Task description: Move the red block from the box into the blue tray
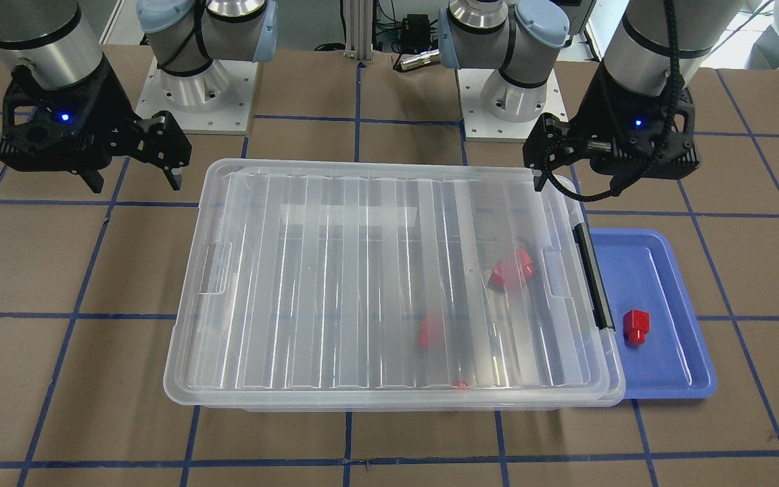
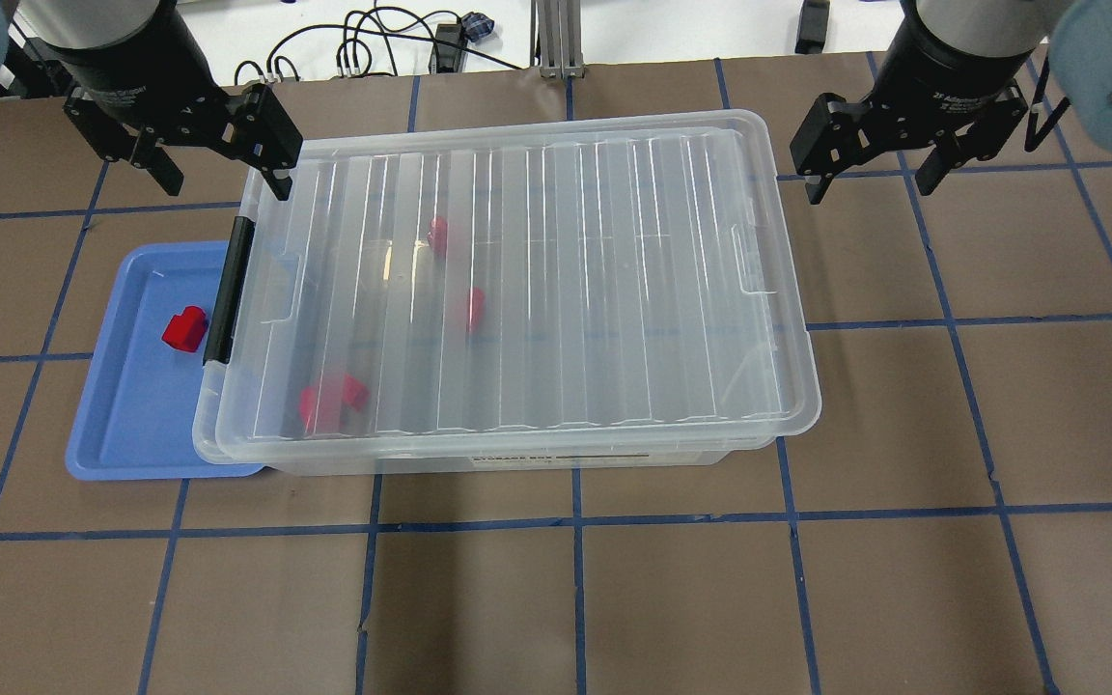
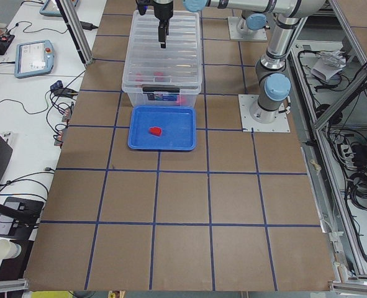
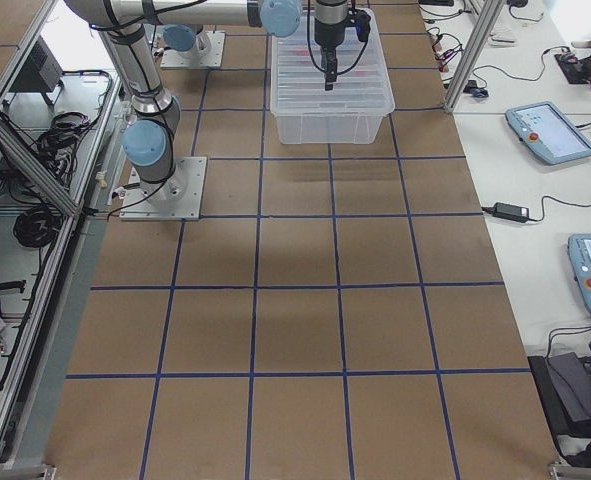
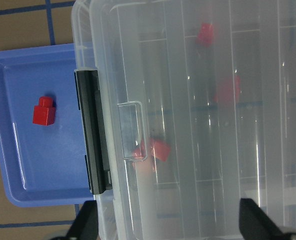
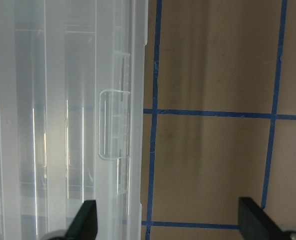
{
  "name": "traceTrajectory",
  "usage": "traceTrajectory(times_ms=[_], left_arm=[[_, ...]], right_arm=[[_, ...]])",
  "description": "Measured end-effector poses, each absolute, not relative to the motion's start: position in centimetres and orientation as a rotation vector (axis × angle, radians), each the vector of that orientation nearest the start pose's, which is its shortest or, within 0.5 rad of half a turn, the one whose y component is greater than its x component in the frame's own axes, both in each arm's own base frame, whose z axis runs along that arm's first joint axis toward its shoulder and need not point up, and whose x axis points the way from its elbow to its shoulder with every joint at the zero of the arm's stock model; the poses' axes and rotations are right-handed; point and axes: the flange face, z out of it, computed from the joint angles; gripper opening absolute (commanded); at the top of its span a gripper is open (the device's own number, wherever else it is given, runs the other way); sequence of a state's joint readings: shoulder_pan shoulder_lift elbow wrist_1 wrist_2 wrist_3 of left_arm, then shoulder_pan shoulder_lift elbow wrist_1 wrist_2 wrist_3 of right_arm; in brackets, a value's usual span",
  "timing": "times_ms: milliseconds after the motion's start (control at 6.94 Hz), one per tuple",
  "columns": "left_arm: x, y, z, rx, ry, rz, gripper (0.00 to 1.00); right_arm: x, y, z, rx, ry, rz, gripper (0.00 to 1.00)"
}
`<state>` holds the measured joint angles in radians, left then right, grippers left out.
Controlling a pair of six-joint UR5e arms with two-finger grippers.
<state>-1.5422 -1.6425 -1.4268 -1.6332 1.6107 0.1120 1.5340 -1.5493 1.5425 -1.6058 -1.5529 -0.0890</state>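
The red block (image 1: 635,326) lies in the blue tray (image 1: 660,365), apart from both grippers; it also shows in the overhead view (image 2: 185,329) and the left wrist view (image 5: 43,111). The box (image 2: 556,290) stands beside the tray with its ribbed lid shut, its rim overlapping the tray's (image 2: 131,425) edge. My left gripper (image 2: 221,169) is open and empty, above the middle of the box's width, near the latch end. My right gripper (image 2: 870,179) is open and empty, above the table just off the box's other end.
Through the lid I see a red two-lobed clump (image 2: 331,401) and two lone red pieces (image 2: 475,307) (image 2: 437,235). The black latch handle (image 2: 230,290) is at the tray end. Brown table with blue tape lines (image 2: 575,521) lies all around.
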Motion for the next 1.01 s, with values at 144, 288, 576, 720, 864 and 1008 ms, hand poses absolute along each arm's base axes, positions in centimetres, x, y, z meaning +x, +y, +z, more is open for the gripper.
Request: traceTrajectory(times_ms=[144, 288, 576, 720, 864, 1008], left_arm=[[-11.46, -52.41, 51.66, 0.127, 3.098, -0.012, 1.00], [-11.52, -52.39, 51.57, 0.124, 3.098, -0.015, 1.00], [-11.55, -52.50, 51.49, 0.123, 3.097, -0.030, 1.00], [-11.54, -52.54, 51.47, 0.122, 3.096, -0.032, 1.00], [-11.53, -52.52, 51.50, 0.121, 3.096, -0.033, 1.00], [-11.53, -52.53, 51.47, 0.120, 3.096, -0.033, 1.00]], right_arm=[[11.58, -50.98, 49.63, -0.082, 3.131, -0.071, 1.00], [11.54, -50.96, 49.76, -0.082, 3.134, -0.073, 1.00], [11.53, -50.87, 49.61, -0.081, 3.132, -0.067, 1.00], [11.49, -50.80, 49.55, -0.080, 3.133, -0.065, 1.00], [11.41, -50.77, 49.57, -0.078, 3.135, -0.066, 1.00], [11.41, -50.74, 49.54, -0.078, 3.134, -0.065, 1.00]])
